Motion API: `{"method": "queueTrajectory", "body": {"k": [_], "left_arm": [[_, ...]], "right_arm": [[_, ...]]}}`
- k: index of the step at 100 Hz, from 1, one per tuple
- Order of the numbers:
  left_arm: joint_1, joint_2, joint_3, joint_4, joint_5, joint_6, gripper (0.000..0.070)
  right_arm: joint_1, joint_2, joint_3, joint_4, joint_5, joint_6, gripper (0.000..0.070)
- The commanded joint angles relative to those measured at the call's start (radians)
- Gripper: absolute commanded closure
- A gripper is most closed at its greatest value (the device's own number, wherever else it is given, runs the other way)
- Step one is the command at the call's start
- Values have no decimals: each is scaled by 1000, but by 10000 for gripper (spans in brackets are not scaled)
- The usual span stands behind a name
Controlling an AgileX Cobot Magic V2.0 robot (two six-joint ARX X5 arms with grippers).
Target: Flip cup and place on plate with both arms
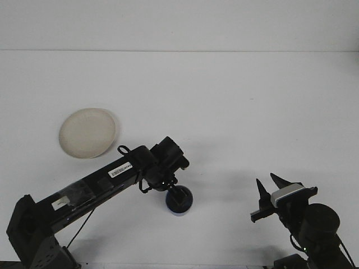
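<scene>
The blue cup (180, 209) stands upright on the white table, near the front and a little left of centre. My left arm reaches across from the lower left, and its gripper (179, 197) is down on the cup's mouth, hiding most of the opening. The beige plate (88, 133) lies flat at the left, well away from the cup, with nothing on it. My right gripper (268, 189) rests at the lower right, open and holding nothing, well to the right of the cup.
The white table (235, 112) stretches back to a pale wall. My left arm's long black link (95, 185) crosses the table's front left, just below the plate.
</scene>
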Motion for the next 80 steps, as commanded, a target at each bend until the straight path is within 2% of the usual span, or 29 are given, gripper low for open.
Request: {"method": "queueTrajectory", "body": {"k": [1, 13, 14, 17, 44, 63, 80], "left_arm": [[-18, 28, 21, 0, -8, 10, 304], [-35, 32, 21, 14, -9, 9, 694], [-36, 32, 21, 16, -9, 9, 700], [-39, 32, 21, 23, -9, 8, 684], [-33, 27, 42, 17, -17, -2, 687], [39, -21, 119, -39, -20, -2, 687], [175, -111, 192, -92, -93, 3, 687]], "right_arm": [[2, 0, 6, 11, -2, 3, 412], [2, 0, 6, 11, -2, 3, 412], [2, 0, 7, 11, -2, 3, 412], [2, 0, 7, 11, -2, 3, 412], [2, 0, 7, 10, -2, 3, 412], [2, 0, 6, 10, -2, 3, 412], [2, 0, 6, 10, -2, 3, 412]]}}
